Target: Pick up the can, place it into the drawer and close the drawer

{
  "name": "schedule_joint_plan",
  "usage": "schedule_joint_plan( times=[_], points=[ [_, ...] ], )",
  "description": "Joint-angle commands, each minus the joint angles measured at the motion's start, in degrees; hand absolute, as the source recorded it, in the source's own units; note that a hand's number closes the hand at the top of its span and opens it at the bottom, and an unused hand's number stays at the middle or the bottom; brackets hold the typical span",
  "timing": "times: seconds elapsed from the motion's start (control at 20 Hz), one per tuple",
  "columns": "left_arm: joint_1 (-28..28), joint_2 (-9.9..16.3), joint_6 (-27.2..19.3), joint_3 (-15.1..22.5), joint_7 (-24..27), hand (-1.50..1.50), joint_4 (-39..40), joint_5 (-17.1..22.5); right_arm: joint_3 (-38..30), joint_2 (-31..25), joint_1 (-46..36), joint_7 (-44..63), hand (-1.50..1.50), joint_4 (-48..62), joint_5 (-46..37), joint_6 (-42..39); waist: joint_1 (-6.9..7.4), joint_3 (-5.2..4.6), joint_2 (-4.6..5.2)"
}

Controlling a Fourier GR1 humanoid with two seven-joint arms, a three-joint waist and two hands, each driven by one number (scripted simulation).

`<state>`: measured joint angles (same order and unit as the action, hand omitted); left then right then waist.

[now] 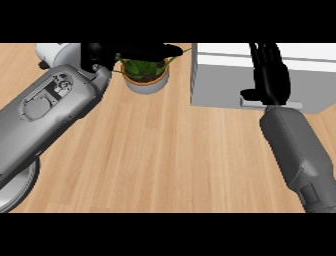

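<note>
Light wooden counter (pixel 171 150) with a potted plant (pixel 146 72) near its far edge.

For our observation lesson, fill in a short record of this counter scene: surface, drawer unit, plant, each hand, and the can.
surface: wooden counter
drawer unit: white, far right, looks shut
plant: potted plant, far centre-left
right hand: black, fingers straight, lying against the drawer unit's front
left hand: black, by the plant, fingers hard to read
plate: white rim, lower left under the left forearm
can: not visible
</note>
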<state>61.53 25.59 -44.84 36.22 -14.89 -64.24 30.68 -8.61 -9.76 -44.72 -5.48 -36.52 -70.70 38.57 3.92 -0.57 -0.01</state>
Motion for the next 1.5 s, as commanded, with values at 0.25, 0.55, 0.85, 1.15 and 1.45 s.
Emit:
schedule_joint_plan(
  times=[0.25, 0.55, 0.85, 1.15, 1.45],
  points=[
    [-7.0, 2.2, -0.4, 0.5, 0.3, -1.5, -8.2, -2.3, -3.8, -0.9, -12.8, 0.4, -1.5, 14.8, 0.5, 3.2, 1.37, 0.69, 1.34],
    [-10.3, 3.7, 0.6, -0.2, 0.4, -1.5, -10.0, -2.8, -4.6, -1.4, -18.1, 2.4, -1.5, 19.4, -0.5, 3.8, 1.71, 0.68, 1.76],
    [-12.2, 5.7, 0.2, -0.6, -0.6, -1.5, -15.2, -3.7, -6.6, -2.7, -20.9, 1.3, -1.5, 21.4, 1.2, 3.0, 2.6, 0.73, 1.7],
    [-14.6, 6.2, 0.2, -2.1, 0.4, -1.5, -15.1, -3.8, -12.0, 0.4, -21.3, -8.4, -1.5, 19.6, 8.9, 1.9, 1.95, 0.85, 1.79],
    [-16.9, 5.9, -0.3, -1.7, 0.6, -1.5, -16.5, -4.4, -19.3, 3.2, -21.7, -16.2, -1.5, 17.6, 18.4, -1.8, 0.55, 0.87, 1.22]
  ],
)
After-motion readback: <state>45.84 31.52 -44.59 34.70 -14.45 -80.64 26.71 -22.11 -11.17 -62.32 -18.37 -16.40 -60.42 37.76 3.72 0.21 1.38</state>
